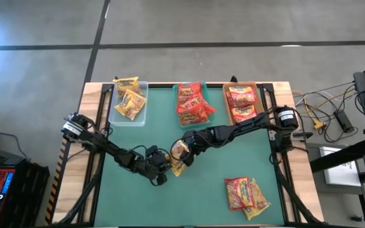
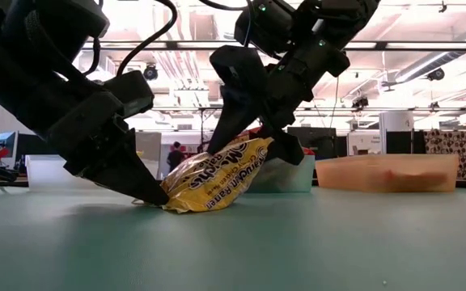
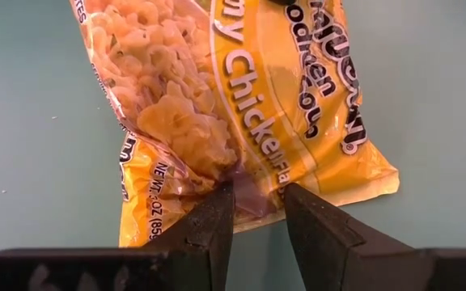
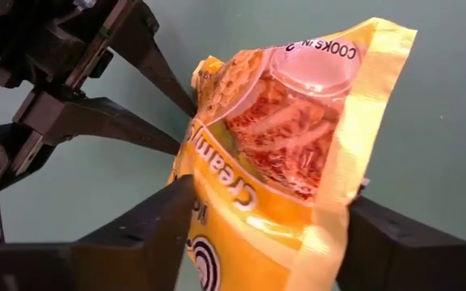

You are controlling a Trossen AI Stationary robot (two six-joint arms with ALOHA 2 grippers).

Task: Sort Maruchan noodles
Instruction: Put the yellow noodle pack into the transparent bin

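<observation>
A yellow Maruchan noodle packet (image 1: 179, 158) is at the middle of the green table, tilted, with its lower end on the mat (image 2: 178, 205). My right gripper (image 1: 186, 149) is closing on its raised part, and my left gripper (image 1: 163, 166) is shut on its low end. In the low view my left gripper (image 2: 154, 194) stands at the packet's left and my right gripper (image 2: 259, 129) above it. At the far edge a clear tray (image 1: 120, 115) holds yellow packets, a teal tray (image 1: 176, 95) red ones, and a tan tray (image 1: 228, 95) orange-red ones. My left gripper pinches the packet's sealed end edge (image 3: 257, 200) between its two fingers (image 3: 217, 218). The fingers slant down from the table's left and near side. That end is low, at the mat. My right gripper is closing on the packet across its width near the raised end (image 4: 257, 202), one finger (image 4: 156, 222) on each long side. It comes from above and from the table's right, slanting down. The packet is tilted, its upper end lifted and its lower end on the mat.
Several loose red and yellow packets (image 1: 246, 193) lie near the table's near right corner. The three trays line the far edge. Bare green mat (image 1: 138, 202) lies at the near left. People and shelving show in the room beyond the table.
</observation>
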